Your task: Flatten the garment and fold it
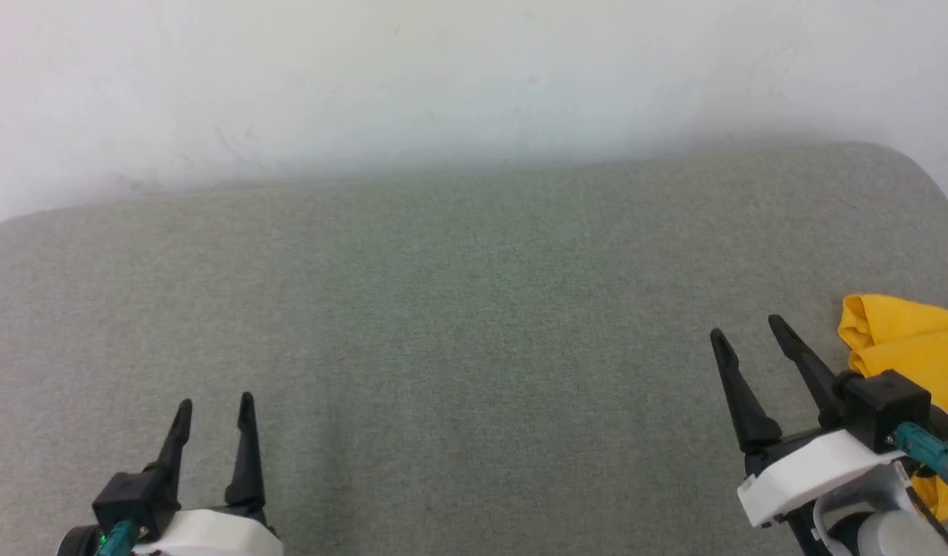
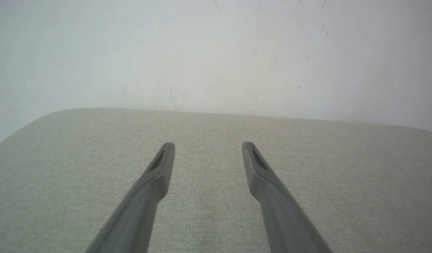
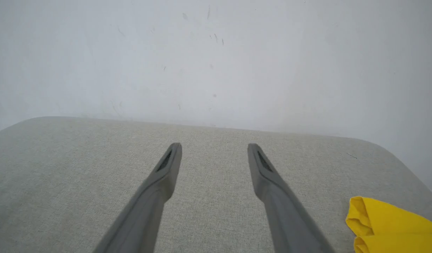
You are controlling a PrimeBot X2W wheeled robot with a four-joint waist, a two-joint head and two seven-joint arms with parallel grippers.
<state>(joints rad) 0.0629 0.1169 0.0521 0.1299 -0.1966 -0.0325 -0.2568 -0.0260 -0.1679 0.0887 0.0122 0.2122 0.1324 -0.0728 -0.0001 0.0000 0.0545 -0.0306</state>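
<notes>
Left end effector and right end effector hover with fingers apart, both empty. Just right of the right one, the shirt lies folded in layers at the table's right edge. It seems it is already flattened and folded.

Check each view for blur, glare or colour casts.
Head view: soft even light, no glare; yellow T-shirt cropped at the right edge. Left wrist view: left gripper blurs toward the bottom edge, grey fabric surface sharp. Right wrist view: right gripper likewise.

Smooth matt cloth garment; coarse woven fabric padded surface; matt wall.
</notes>
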